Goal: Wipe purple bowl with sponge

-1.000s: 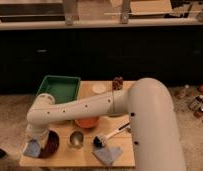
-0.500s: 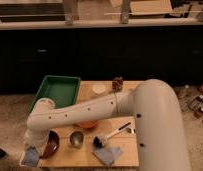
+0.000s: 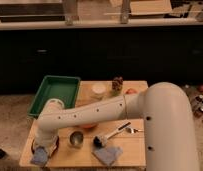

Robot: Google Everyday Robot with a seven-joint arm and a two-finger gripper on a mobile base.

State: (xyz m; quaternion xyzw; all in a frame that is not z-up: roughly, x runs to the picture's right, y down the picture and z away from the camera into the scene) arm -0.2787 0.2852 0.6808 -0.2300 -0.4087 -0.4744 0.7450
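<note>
Dark cabinets run behind the wooden desk (image 3: 130, 147). At its front left corner the gripper (image 3: 41, 154) reaches down over the purple bowl (image 3: 54, 146), jaws closed on the sponge (image 3: 39, 157). Beside the bowl stands a metal cup (image 3: 76, 138); a folded cloth (image 3: 108, 154) lies along the front edge.

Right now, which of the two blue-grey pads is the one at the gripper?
The sponge, at the table's front left corner under the gripper, beside the purple bowl. The folded cloth lies apart, further right.
</note>
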